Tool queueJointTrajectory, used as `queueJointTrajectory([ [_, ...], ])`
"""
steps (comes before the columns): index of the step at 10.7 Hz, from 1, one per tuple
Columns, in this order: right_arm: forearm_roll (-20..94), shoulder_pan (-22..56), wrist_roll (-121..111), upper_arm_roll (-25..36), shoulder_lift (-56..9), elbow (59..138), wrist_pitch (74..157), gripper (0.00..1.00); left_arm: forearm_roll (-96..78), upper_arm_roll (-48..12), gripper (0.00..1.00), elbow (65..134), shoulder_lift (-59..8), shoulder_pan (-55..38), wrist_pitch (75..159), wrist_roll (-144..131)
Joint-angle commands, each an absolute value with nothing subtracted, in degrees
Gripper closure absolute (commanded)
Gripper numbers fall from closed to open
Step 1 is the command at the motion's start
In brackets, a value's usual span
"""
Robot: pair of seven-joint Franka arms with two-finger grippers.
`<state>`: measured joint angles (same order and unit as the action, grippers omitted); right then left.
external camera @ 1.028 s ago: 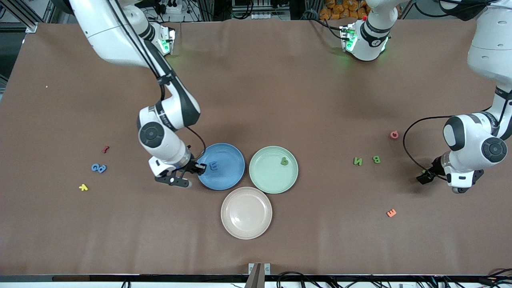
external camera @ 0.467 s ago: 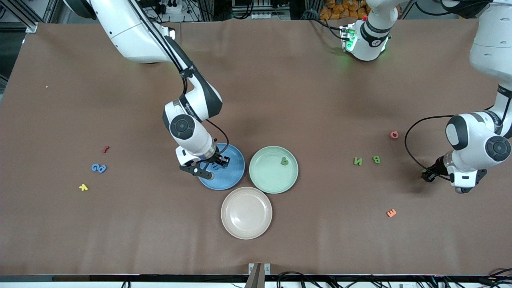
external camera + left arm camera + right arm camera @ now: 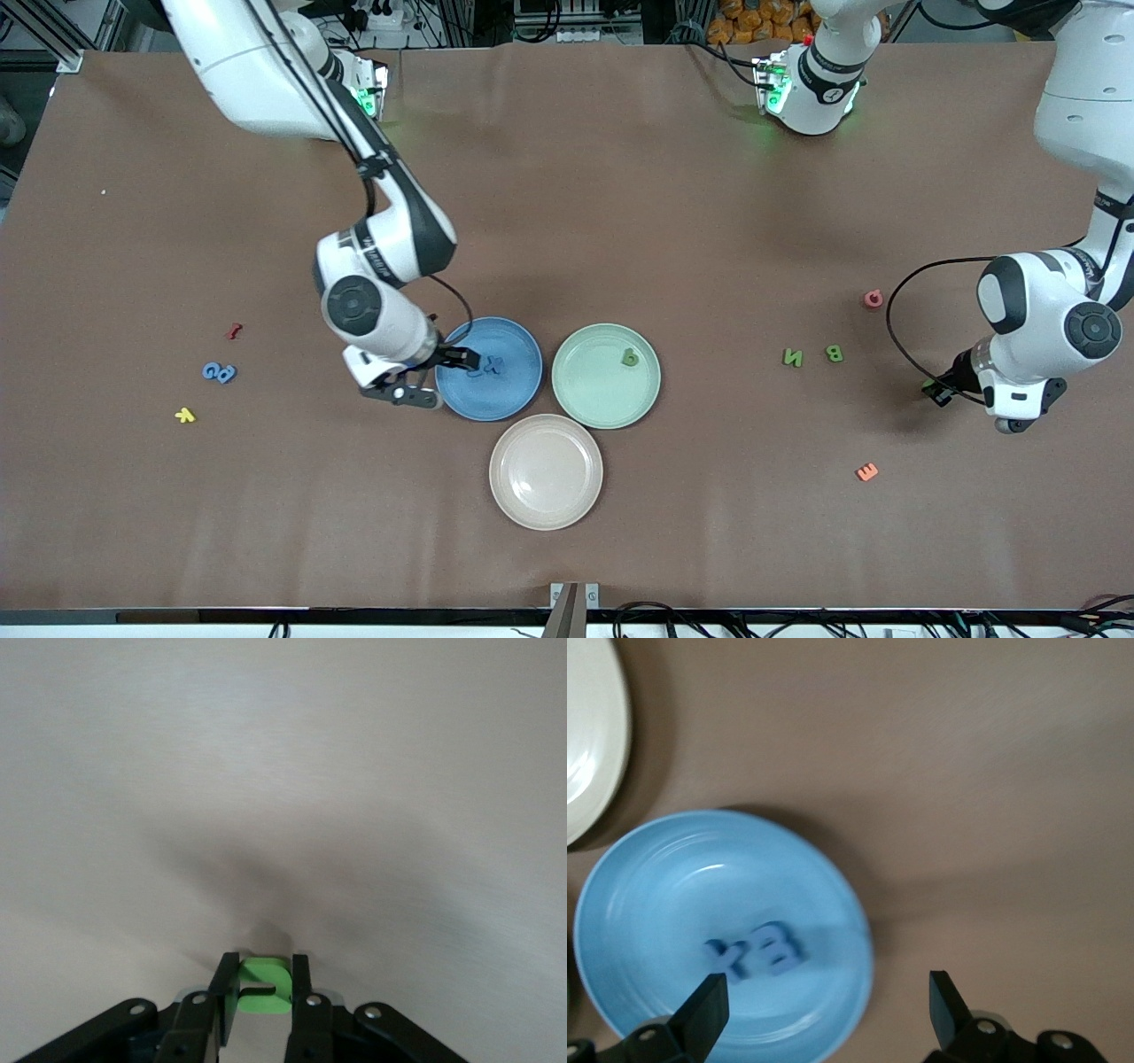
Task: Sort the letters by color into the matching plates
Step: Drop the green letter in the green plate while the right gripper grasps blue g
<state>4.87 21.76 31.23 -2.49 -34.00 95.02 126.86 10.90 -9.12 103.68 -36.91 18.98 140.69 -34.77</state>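
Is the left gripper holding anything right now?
Yes. The left gripper is shut on a green letter, pinched between its fingers.

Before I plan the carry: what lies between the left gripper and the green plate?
In the front view, two green letters, N and B, lie on the table between the left gripper and the green plate.

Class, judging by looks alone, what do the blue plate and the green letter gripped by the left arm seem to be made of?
Blue plate: probably matte plastic or similar; even colour, soft dull sheen, smooth ringed rim.
Green letter: likely foam; thick, flat-faced, saturated colour without gloss, clamped in the left tool.
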Motion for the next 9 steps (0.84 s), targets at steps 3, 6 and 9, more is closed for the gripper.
queueJointTrajectory([
  [3, 4.92, 13.55, 0.0, 0.25, -31.38, 97.29, 124.89, 0.0, 9.76, -15.1, 1.0, 101.87, -35.24, 18.19, 140.71, -35.94],
  [6, 3.87, 7.67, -19.11, 0.79, -31.2, 98.17, 125.07, 0.0, 9.84, -19.85, 1.0, 100.46, -35.42, 18.02, 140.8, -41.9],
  [9, 0.8, -0.32, -30.3, 0.53, -30.5, 101.85, 129.17, 0.0, 9.84, -23.46, 1.0, 99.85, -35.68, 15.49, 140.8, -49.72],
])
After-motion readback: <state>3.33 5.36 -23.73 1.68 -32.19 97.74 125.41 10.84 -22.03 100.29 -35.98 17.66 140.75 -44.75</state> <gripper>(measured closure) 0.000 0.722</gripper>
